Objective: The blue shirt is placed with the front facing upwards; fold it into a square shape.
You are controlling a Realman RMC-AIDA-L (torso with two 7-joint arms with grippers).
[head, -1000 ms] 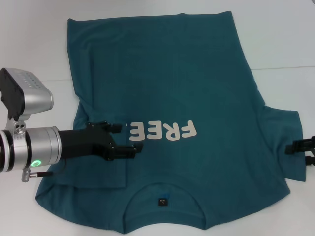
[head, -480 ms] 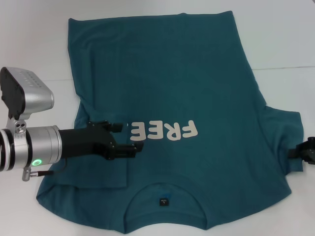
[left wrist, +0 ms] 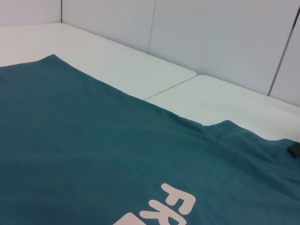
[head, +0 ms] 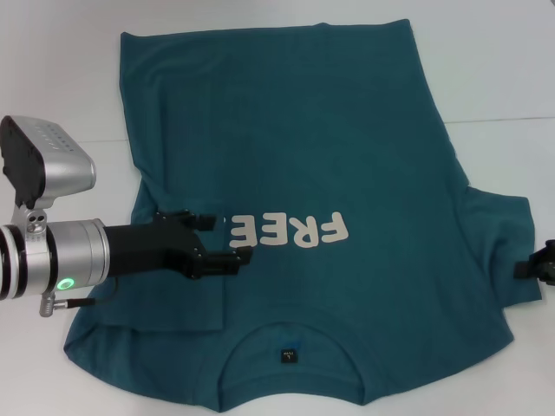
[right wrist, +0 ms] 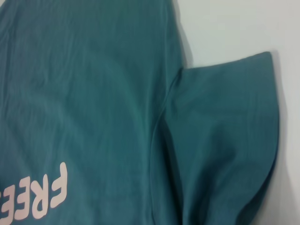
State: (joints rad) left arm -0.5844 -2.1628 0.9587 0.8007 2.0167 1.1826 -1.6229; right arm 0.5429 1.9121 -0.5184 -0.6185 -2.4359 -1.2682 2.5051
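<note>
Left gripper [head: 232, 257] lies low over the blue shirt [head: 303, 156], its black fingers spread apart on the inner edge of the left sleeve, which is already turned in over the body just beside the cream "FREE!" lettering [head: 288, 230]; it is not clenched on that fold of cloth. Right gripper [head: 542, 264] shows only as a dark tip at the outer edge of the right sleeve [head: 499, 251], and it is closed.

The blue shirt lies face up on the white tabletop [head: 503, 61], collar and small dark label [head: 286, 355] nearer the robot than the left gripper, hem far beyond it.

To do this step well, the left gripper should lay the sleeve flat with its folded edge running straight from shoulder toward hem, then move away without dragging cloth. The right sleeve, as the right wrist view shows, still lies spread outward with soft wrinkles near the armpit seam [right wrist: 161, 117]; it likely needs a matching inward fold.

Nothing else rests on the tabletop. A seam [left wrist: 171, 86] between two tabletop panels passes under the shirt beyond the left gripper and might snag cloth.
</note>
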